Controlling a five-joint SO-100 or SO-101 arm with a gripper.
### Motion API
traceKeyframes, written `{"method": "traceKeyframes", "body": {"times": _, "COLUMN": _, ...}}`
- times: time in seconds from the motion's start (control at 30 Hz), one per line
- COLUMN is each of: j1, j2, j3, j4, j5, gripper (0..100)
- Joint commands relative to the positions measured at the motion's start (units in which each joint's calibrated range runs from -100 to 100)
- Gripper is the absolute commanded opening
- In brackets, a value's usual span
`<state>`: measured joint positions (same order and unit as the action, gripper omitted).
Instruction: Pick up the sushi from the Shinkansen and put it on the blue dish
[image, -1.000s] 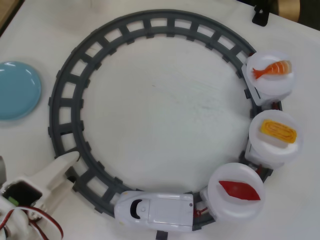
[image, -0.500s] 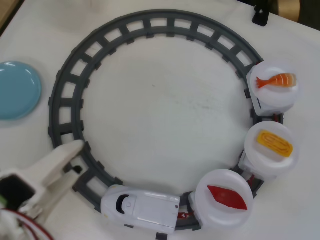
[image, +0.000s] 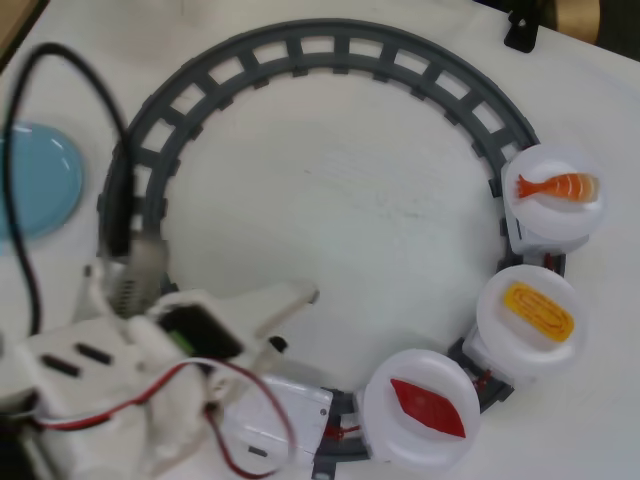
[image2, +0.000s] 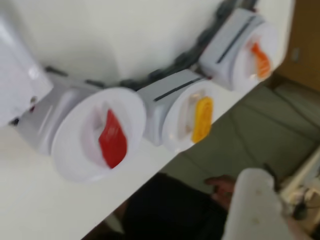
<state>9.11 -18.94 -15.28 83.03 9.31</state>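
The sushi (image: 428, 408), a glossy red diamond, lies on the round white plate (image: 418, 409) of the first car behind the Shinkansen (image: 285, 425), to the right of the gripper (image: 285, 312) in the overhead view and clear of it. In the wrist view the sushi (image2: 112, 140) sits in its plate (image2: 95, 135) at the left, with a pale finger (image2: 255, 210) in the lower right corner; the desk's edge and the floor show between them.

The gripper points right, toward the inside of the grey track (image: 330, 52). One white finger shows plainly; the other is hard to make out, so I cannot tell whether the gripper is open or closed. It holds nothing that can be seen. The arm's body covers the train's nose.

The second car's plate (image: 529, 315) carries a yellow egg piece (image: 538, 309), farther right of the gripper. The third plate (image: 556, 188) carries an orange shrimp piece (image: 558, 186), farthest right and up.

The blue dish (image: 40, 180) lies on the desk (image: 330, 200) up and left of the gripper, outside the track, crossed by a black cable (image: 60, 60). Nothing shows on its visible part.
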Motion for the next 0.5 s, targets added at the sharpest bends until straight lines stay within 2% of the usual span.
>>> {"method": "traceKeyframes", "body": {"times": 0.0, "j1": 3.7, "j2": 6.6, "j3": -9.6, "j4": 4.8, "j5": 1.0, "gripper": 22}}
{"method": "traceKeyframes", "body": {"times": 0.23, "j1": 10.2, "j2": 17.3, "j3": -15.7, "j4": 12.1, "j5": 1.3, "gripper": 22}}
{"method": "traceKeyframes", "body": {"times": 0.47, "j1": 14.0, "j2": 22.2, "j3": -14.9, "j4": 13.3, "j5": 3.5, "gripper": 22}}
